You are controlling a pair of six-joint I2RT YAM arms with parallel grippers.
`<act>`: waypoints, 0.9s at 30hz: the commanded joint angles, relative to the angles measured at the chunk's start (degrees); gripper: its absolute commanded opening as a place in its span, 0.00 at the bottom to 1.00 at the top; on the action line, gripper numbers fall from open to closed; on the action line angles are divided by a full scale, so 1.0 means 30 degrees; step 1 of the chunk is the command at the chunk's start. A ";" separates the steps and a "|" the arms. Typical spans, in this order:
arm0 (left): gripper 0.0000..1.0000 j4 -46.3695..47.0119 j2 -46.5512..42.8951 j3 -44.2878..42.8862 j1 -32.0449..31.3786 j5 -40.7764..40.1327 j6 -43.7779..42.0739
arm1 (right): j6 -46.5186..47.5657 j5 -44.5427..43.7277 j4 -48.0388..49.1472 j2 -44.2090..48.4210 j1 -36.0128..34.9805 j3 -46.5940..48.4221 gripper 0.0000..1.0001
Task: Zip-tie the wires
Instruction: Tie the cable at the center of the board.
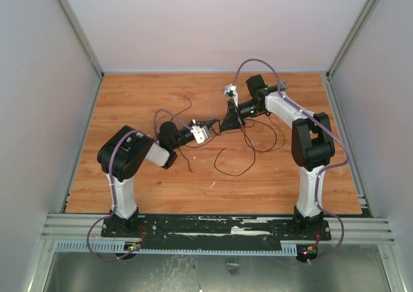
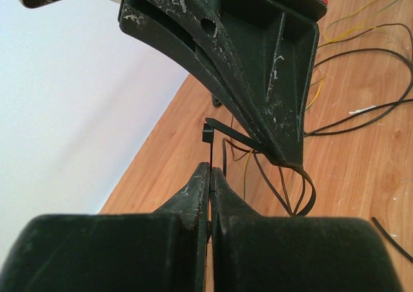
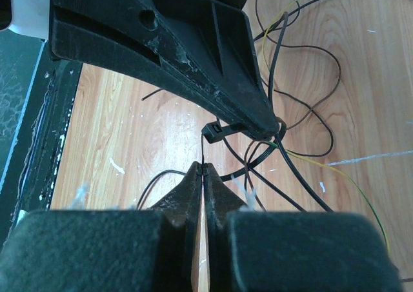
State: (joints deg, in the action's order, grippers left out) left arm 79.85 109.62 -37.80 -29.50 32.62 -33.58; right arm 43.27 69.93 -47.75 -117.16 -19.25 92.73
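Note:
The zip tie (image 2: 208, 134) is a thin black strip whose square head hangs just above my left gripper (image 2: 210, 171). That gripper is shut on the strip, seen edge-on between the fingertips. The strip runs right under the right arm's finger (image 2: 258, 66) and loops round a few strands of the wires (image 2: 361, 111). In the right wrist view my right gripper (image 3: 202, 166) is likewise shut on a thin length of the zip tie (image 3: 215, 132) below its head. The left arm's finger (image 3: 193, 53) presses by the head, and the wires (image 3: 310, 111) pass through the loop. From above, both grippers meet mid-table over the wires (image 1: 258, 144).
Loose dark and yellowish wire loops spread over the wooden table (image 1: 129, 176), mostly right of the grippers. A black wire end lies near the left gripper. White scraps (image 3: 116, 166) dot the wood. Grey walls enclose three sides, and a metal rail (image 1: 213, 231) runs along the front.

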 commanded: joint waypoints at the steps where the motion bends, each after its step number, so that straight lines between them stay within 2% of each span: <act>1: 0.00 0.0954 -0.0023 -0.0125 -0.0158 0.0054 0.0119 | -0.0110 0.0252 -0.0196 -0.0452 -0.0146 0.0569 0.00; 10: 0.00 0.1096 -0.0048 -0.0120 -0.0173 0.0054 0.0237 | 0.0120 0.0113 -0.0169 -0.0458 -0.0139 -0.0267 0.00; 27: 0.00 0.1158 -0.0068 -0.0020 -0.0191 0.0171 0.0152 | -0.0067 0.0122 -0.0242 -0.0736 -0.0148 0.0590 0.00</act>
State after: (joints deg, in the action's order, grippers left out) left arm 80.82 109.62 -37.80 -29.50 32.64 -32.97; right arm 43.27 69.89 -48.18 -118.87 -19.25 92.40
